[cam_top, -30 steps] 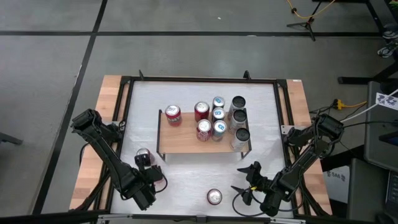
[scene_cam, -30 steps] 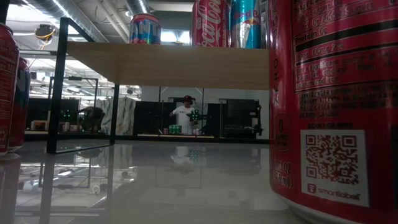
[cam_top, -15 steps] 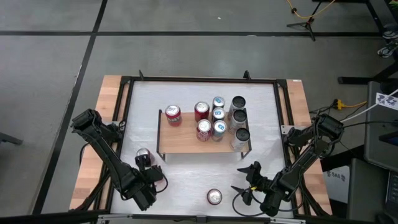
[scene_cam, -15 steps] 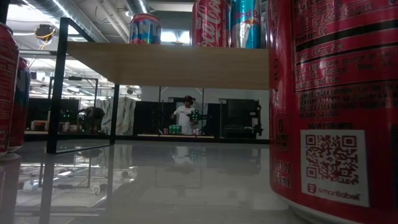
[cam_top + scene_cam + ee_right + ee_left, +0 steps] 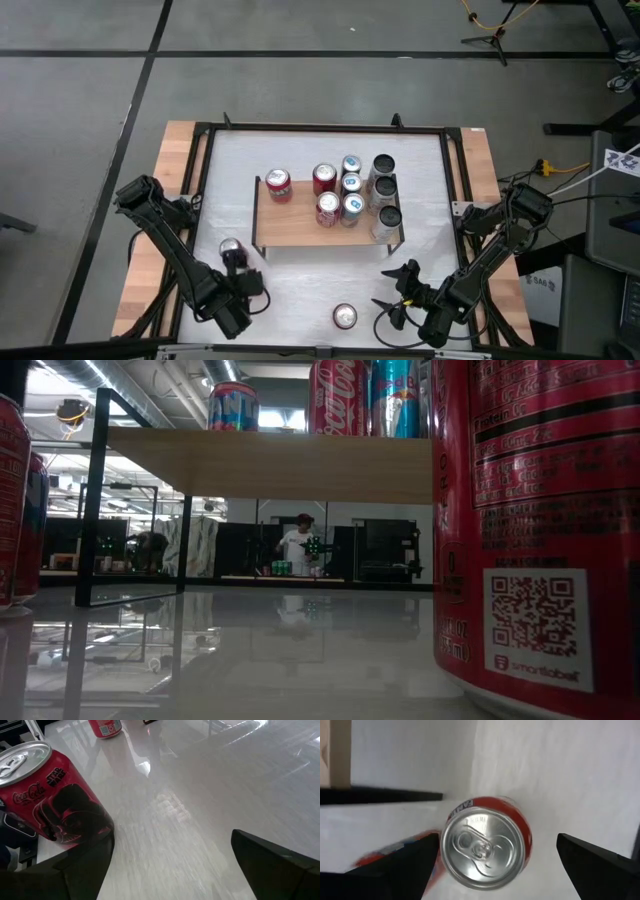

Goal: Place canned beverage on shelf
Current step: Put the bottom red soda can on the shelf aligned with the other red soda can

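Observation:
The shelf (image 5: 305,228), a light wooden board on thin black legs, stands mid-table with several cans on its top. A red can (image 5: 231,247) stands upright on the white table at the shelf's near left corner. My left gripper (image 5: 241,272) hangs open above it, pointing steeply down, a finger on either side of the can's silver top (image 5: 482,847) without touching. A second red can (image 5: 344,316) stands upright near the table's front edge. My right gripper (image 5: 392,288) is open just right of it, clear of the can (image 5: 50,795).
In the low view the front can (image 5: 530,520) fills the right side, and the shelf board (image 5: 270,465) spans the middle with cans on top. The black table frame (image 5: 205,160) runs along the left and right sides. Bare table lies between the shelf and the front edge.
My left gripper has rolled slightly about its own axis above the left can, which now shows a little more from above. Both grippers stay open and neither can has moved.

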`<state>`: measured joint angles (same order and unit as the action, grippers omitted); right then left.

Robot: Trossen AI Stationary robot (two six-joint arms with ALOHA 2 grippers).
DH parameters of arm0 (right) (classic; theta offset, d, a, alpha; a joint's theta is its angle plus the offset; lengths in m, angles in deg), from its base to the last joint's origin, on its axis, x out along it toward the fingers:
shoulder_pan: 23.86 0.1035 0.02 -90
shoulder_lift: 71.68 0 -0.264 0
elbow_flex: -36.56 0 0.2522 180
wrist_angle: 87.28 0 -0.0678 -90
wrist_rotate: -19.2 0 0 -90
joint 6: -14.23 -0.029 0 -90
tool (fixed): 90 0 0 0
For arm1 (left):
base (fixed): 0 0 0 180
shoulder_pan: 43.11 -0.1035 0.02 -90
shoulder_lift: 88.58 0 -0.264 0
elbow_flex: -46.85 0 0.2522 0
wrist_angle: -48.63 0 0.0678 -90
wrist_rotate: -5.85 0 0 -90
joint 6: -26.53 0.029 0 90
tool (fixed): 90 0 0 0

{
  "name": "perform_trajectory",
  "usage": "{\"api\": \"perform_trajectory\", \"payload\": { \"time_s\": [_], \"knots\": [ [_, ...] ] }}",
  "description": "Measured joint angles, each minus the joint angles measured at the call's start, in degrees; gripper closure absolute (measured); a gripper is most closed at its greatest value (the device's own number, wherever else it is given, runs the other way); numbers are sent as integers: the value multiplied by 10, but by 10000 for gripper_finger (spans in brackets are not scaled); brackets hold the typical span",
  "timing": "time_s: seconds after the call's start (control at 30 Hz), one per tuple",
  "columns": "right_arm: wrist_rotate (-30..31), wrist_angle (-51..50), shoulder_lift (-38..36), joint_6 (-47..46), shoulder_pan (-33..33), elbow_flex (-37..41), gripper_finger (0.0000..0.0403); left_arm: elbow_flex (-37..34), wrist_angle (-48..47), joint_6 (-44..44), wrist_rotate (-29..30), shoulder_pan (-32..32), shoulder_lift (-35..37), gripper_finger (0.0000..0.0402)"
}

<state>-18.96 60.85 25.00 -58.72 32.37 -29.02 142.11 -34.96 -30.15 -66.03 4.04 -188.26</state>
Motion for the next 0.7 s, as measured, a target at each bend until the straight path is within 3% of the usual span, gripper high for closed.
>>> {"api": "perform_trajectory", "payload": {
  "time_s": [0.2,0.53,0.7],
  "knots": [
    [0,0,0,0,0,0,10,0,0,60,11,0,0,5],
    [0,0,0,0,0,0,10,0,0,60,7,-9,-2,7],
    [0,0,0,0,0,0,10,-15,0,59,-20,-24,-2,33]
  ]
}}
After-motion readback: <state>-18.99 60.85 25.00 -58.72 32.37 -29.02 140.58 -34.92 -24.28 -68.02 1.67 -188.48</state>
